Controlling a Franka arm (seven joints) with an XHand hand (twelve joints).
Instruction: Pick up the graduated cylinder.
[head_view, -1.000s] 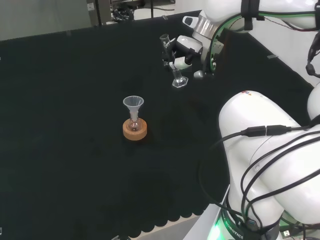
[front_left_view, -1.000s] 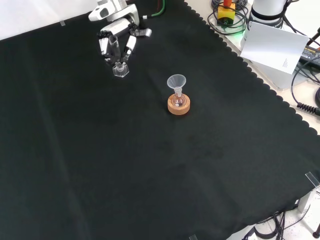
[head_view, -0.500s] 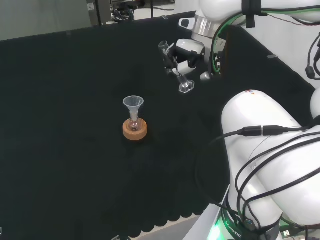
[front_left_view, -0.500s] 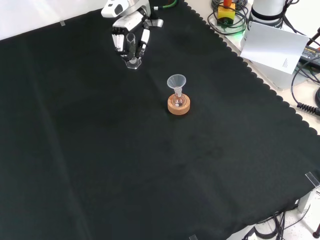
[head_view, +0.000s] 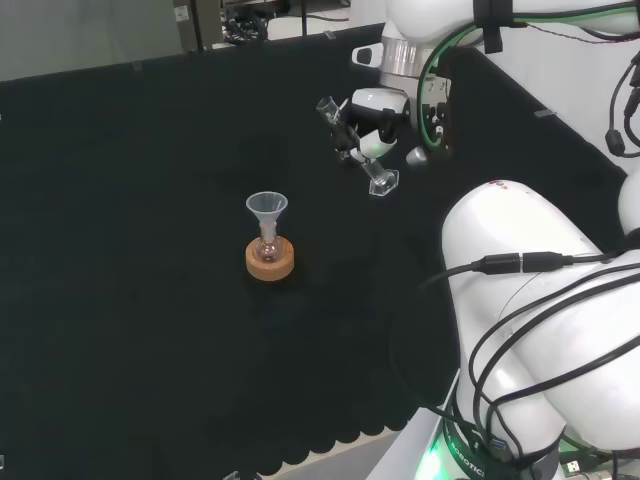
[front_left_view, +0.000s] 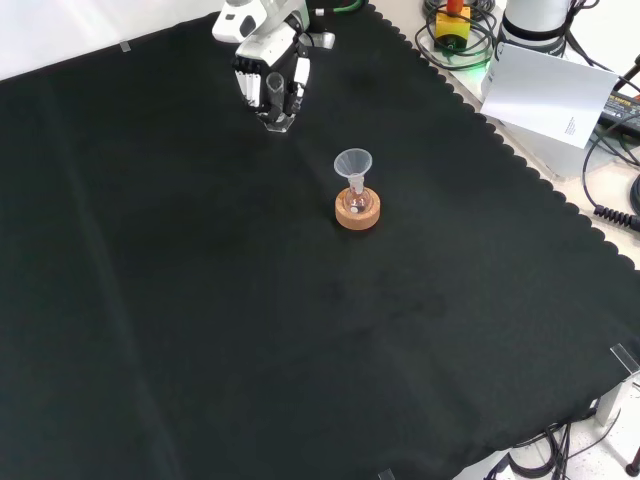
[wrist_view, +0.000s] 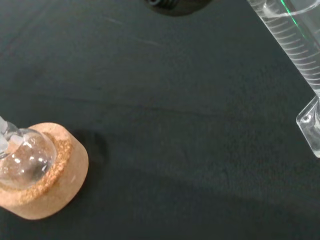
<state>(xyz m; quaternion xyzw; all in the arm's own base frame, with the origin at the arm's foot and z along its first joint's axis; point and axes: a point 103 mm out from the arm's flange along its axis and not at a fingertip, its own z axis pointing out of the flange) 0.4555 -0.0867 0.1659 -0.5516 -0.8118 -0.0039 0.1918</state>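
Hand (head_view: 372, 108) grips clear ribbed cylinder (head_view: 352, 148), tilted.

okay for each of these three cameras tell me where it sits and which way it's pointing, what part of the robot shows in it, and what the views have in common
Head view: behind and above the arm's base, looking over the white links at the bench; the hand holds the tilted graduated cylinder.
Front view: opposite the arm, looking down on the black cloth; the hand enters from the top.
Wrist view: at the wrist, looking past the palm at the cylinder and the flask on its cork ring.
Shared: all three show the cylinder and the cork ring.
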